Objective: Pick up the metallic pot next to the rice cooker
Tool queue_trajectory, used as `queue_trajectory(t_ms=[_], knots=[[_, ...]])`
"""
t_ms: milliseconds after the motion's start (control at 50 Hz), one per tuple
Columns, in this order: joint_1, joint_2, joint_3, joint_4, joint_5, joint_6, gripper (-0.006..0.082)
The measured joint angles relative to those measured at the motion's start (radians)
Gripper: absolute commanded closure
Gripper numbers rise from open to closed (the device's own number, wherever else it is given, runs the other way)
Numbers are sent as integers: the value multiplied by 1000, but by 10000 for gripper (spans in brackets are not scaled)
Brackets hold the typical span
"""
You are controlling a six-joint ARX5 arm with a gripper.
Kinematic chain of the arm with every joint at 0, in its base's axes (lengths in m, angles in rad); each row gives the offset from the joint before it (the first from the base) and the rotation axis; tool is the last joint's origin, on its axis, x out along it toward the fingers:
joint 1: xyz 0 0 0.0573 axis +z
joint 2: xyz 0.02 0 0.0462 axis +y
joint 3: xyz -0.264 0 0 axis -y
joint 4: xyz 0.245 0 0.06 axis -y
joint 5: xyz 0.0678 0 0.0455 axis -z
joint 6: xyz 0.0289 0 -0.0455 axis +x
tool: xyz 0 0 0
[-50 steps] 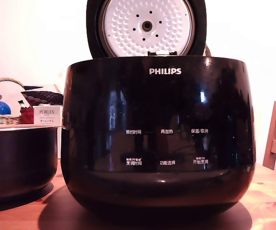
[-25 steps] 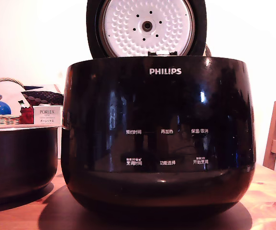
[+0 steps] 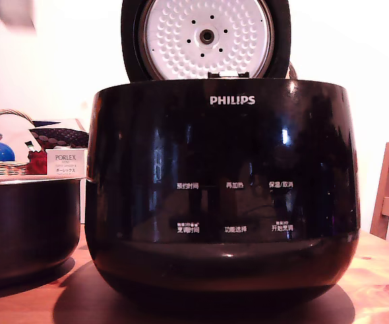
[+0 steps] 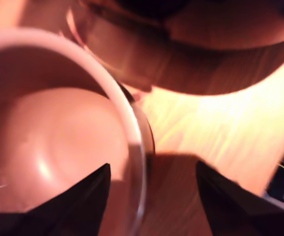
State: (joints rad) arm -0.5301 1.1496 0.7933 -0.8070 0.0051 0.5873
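Both fingers of the open tool (image 4: 151,182) straddle the metallic pot's (image 4: 58,142) rim from above.

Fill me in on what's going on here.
A robot arm is going for the pot, which sits on the wooden table at the exterior view's left of the open rice cooker. In the wrist view the gripper is open, one finger over the pot's inside and the other outside, straddling the rim. Nothing is gripped or lifted yet.

Gripper (image 4: 151,172) arrived above metallic pot (image 3: 29,223), jaws straddling rim.
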Motion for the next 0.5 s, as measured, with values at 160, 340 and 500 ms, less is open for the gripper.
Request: queue_trajectory(t_ms=[160,340,500], knots=[[28,66,0,23,0,7,268],[31,97,0,23,1,12,403],[31,111,0,23,3,12,738]])
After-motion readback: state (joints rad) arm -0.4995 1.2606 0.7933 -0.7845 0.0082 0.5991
